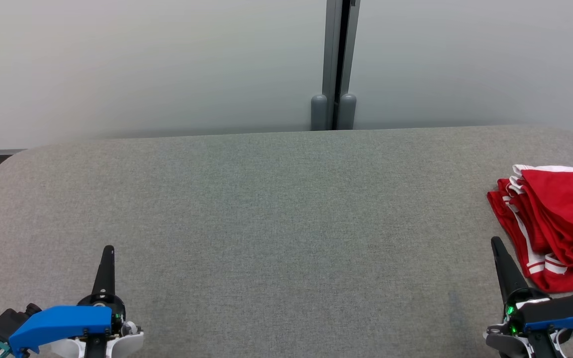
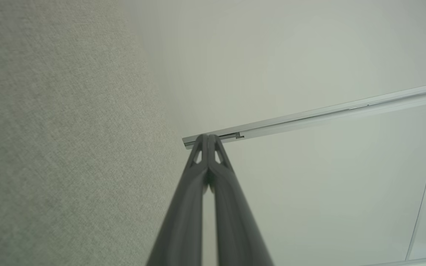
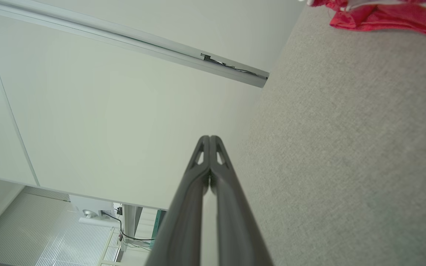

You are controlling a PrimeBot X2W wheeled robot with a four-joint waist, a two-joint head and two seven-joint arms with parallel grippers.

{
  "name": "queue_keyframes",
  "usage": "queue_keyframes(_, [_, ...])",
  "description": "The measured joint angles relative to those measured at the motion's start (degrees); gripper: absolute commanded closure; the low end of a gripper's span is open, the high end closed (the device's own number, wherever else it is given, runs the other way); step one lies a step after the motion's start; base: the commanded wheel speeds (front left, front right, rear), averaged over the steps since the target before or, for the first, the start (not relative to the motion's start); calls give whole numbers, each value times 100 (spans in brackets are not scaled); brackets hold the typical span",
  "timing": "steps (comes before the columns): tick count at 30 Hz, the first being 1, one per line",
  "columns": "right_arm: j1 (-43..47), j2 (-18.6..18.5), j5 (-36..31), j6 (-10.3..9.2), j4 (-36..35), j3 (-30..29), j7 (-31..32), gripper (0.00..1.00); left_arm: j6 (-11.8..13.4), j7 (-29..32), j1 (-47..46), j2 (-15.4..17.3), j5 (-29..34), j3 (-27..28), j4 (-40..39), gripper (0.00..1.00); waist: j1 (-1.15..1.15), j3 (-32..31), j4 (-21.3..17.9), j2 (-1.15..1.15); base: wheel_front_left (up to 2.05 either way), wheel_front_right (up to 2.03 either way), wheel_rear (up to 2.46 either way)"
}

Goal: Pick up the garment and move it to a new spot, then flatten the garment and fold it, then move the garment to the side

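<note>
**Operator:** Report the near edge of the head view first.

**Technician:** The left gripper (image 1: 109,250) sits at 7 o'clock. Its two dark fingers are pressed together and point towards 12 o'clock. It grips nothing. The right gripper (image 1: 495,242) sits at 5 o'clock. Its fingers are also pressed together and hold nothing. Both are over the grey fabric surface (image 1: 286,209).

**Operator:** Where is the task item?

**Technician:** The red garment (image 1: 560,219), which has white stripes, lies bunched in layers on the surface at 3 to 4 o'clock. The right edge of the view cuts it off. It is just beside the right gripper on that gripper's 2 o'clock side. In the right wrist view it lies at 1 o'clock, apart from the fingertips.

**Operator:** And what is beyond the surface?

**Technician:** Pale wall panels (image 1: 142,64) stand behind the far edge. A grey post (image 1: 335,64) separates them at 12 o'clock.
</note>
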Motion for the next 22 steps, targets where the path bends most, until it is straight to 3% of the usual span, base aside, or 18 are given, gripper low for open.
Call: queue_keyframes(22, [-94,30,966,0,18,-32,108,100,-3,254,-60,-23,-892,98,-135,100,-1,5,4,0,0,0,0])
